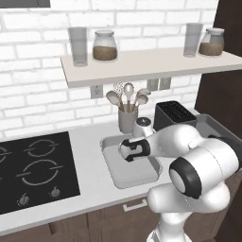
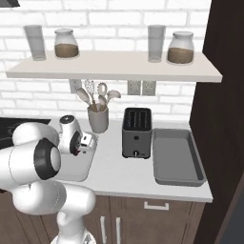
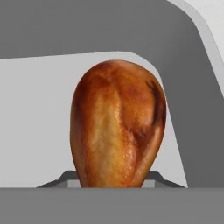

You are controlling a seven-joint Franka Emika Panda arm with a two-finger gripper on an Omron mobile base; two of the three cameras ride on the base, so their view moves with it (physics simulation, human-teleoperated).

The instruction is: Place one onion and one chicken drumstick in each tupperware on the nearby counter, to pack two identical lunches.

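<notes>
Hand point(image 3: 112, 186) grasping drumstick point(image 3: 117, 124) over left tray point(image 1: 124, 176), near its corner. Judged best: lower it to the floor clear of the rim, then let go.

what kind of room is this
A home kitchen, rendered: a black stovetop set into the pale counter, a toaster, and a crock of cooking utensils against a white brick wall.

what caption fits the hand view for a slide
Browned chicken drumstick in the gripper, hanging over a grey tupperware tray's floor near its rounded corner.
</notes>
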